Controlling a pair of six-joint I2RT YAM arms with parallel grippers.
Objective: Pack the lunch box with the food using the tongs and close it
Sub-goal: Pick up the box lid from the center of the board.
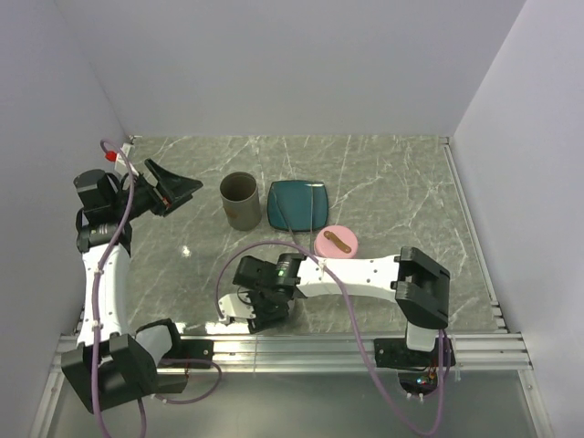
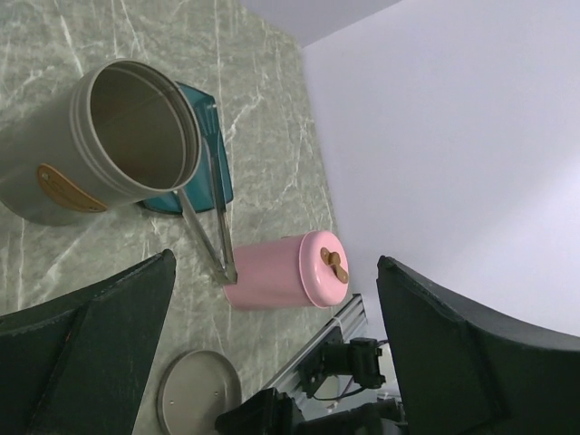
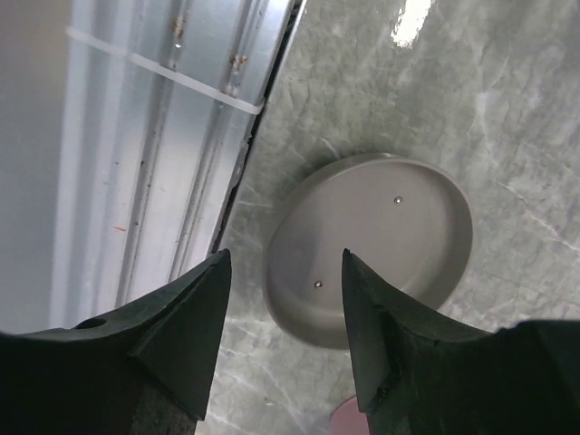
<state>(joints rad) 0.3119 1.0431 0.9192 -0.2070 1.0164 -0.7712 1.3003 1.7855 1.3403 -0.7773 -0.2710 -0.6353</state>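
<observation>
The lunch box is a grey open cylinder standing upright; what shows of its inside is bare. Its grey lid lies flat on the table near the front rail. My right gripper hangs open just above the lid's near rim, one finger on each side of it. The silver tongs lie from the teal plate towards a pink container. My left gripper is wide open at the far left, holding nothing. No food shows.
A closed pink container with a tan knob stands right of the tongs. The metal front rail runs close beside the lid. White walls close in the table on three sides.
</observation>
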